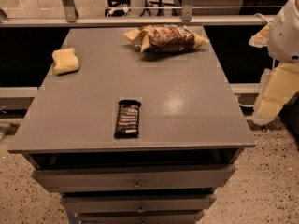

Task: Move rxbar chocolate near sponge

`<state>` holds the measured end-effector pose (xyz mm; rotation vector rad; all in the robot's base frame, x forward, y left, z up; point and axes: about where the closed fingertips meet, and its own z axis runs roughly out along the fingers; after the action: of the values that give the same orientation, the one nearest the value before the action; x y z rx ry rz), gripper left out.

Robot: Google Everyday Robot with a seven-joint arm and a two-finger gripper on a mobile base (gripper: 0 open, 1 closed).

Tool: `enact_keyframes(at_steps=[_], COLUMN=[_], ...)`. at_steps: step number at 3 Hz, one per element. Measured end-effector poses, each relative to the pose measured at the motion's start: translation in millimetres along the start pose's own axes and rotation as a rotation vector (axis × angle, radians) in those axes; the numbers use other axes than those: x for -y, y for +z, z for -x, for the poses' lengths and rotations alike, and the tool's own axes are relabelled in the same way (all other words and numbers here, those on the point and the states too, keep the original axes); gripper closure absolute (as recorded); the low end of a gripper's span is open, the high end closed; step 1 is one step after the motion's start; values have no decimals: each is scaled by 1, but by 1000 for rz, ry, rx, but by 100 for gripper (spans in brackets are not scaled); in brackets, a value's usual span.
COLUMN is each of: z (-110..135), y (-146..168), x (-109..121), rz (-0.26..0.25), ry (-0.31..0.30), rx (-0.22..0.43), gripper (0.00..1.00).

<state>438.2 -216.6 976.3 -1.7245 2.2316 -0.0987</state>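
Observation:
The rxbar chocolate (127, 118), a flat black bar with white lettering, lies near the front edge of the grey table (187, 101), a little left of centre. The sponge (65, 60), a pale yellow block, lies at the table's far left edge. My gripper (275, 94), with cream-coloured pads, hangs off the table's right side under the white arm (286, 29), well away from both the bar and the sponge. It holds nothing that I can see.
A crinkly brown-and-yellow snack bag (164, 38) lies at the back centre of the table. Drawers (135, 181) stick out below the front edge. A rail (140, 20) runs behind the table. Speckled floor lies to either side.

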Motion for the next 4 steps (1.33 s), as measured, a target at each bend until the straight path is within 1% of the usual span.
enact_keyframes(at_steps=[1, 2, 3, 4], z=[0, 24, 55, 78], y=[0, 32, 73, 101], x=[0, 3, 2, -2], rz=[0, 26, 72, 117], ry=[0, 21, 44, 73], rx=[0, 106, 231, 315], gripper=[0, 0, 0, 0])
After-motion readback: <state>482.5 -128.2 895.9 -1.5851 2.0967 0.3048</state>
